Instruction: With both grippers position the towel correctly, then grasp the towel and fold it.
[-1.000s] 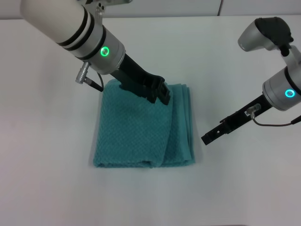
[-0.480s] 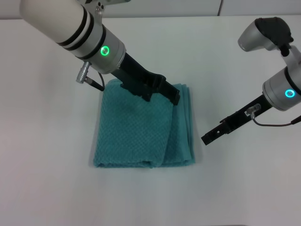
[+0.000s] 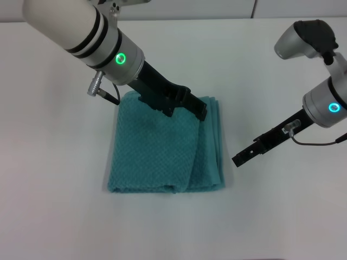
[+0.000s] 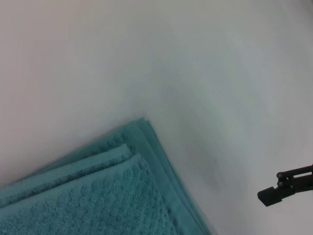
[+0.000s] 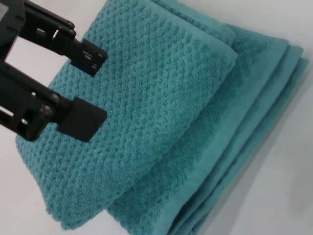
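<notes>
The teal towel point(image 3: 157, 151) lies folded in stacked layers on the white table, with its top fold covering the left part and lower layers showing along the right side. My left gripper point(image 3: 187, 106) hovers over the towel's far edge, open, with nothing between its fingers point(image 5: 82, 117). The towel's corner point(image 4: 98, 196) shows in the left wrist view, and its waffle weave point(image 5: 161, 98) fills the right wrist view. My right gripper point(image 3: 241, 157) hangs low over the bare table just right of the towel, apart from it, and it also shows far off point(image 4: 286, 183).
The white table point(image 3: 54, 135) surrounds the towel on all sides. A silver cable plug point(image 3: 96, 85) hangs from the left arm near the towel's far left corner. The right arm's grey elbow point(image 3: 303, 39) stands at the far right.
The left gripper's fingers have spread apart above the towel's far edge since a second ago. The right arm and the towel have stayed put.
</notes>
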Controlling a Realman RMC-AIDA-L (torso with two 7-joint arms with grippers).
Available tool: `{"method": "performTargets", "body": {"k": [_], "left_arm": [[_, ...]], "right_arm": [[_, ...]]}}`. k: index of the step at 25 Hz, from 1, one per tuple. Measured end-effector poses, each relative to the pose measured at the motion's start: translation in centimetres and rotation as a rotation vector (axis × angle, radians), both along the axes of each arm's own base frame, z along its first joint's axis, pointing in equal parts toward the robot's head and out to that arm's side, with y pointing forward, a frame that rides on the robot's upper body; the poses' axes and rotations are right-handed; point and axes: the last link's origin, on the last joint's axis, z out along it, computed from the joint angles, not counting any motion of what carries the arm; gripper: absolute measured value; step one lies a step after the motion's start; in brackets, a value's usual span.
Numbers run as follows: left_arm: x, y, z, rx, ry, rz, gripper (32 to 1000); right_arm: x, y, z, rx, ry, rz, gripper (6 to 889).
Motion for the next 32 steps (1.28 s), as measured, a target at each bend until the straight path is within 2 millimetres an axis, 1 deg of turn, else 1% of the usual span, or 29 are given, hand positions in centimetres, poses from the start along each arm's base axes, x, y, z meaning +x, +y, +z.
{"method": "performTargets", "body": {"k": [32], "left_arm": [[-0.08, 0.12, 0.14, 0.006, 0.002, 0.001, 891]], "right_arm": [[0.02, 0.01, 0.07, 0.000, -0.001, -0.001, 881]]}}
